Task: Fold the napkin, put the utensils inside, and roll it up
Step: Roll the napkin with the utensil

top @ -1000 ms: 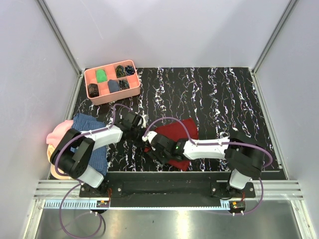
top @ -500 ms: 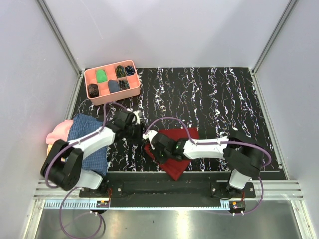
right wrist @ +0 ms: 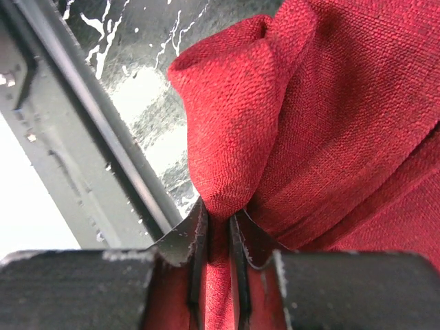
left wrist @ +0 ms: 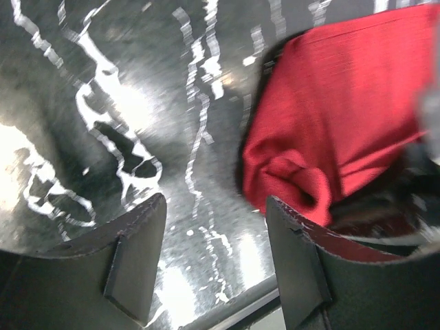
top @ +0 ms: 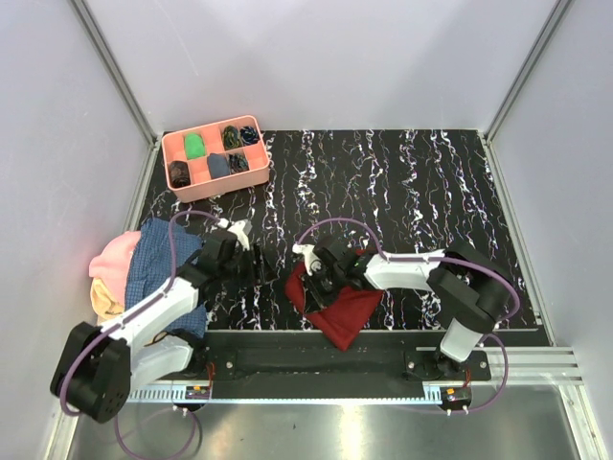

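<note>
Pinching a bunched fold of the napkin [right wrist: 330, 124], right gripper [right wrist: 218, 227] has jaws clamped tight on it. Napkin lies crumpled twd 6 o'clock edge of table [top: 431, 192], approx centre. Left gripper [left wrist: 216, 254] hangs near napkin's 9 o'clock, jaws apart, nothing btwn them.

Bright even light, white glare on the glossy table [left wrist: 130, 103], left wrist view blurred.
</note>
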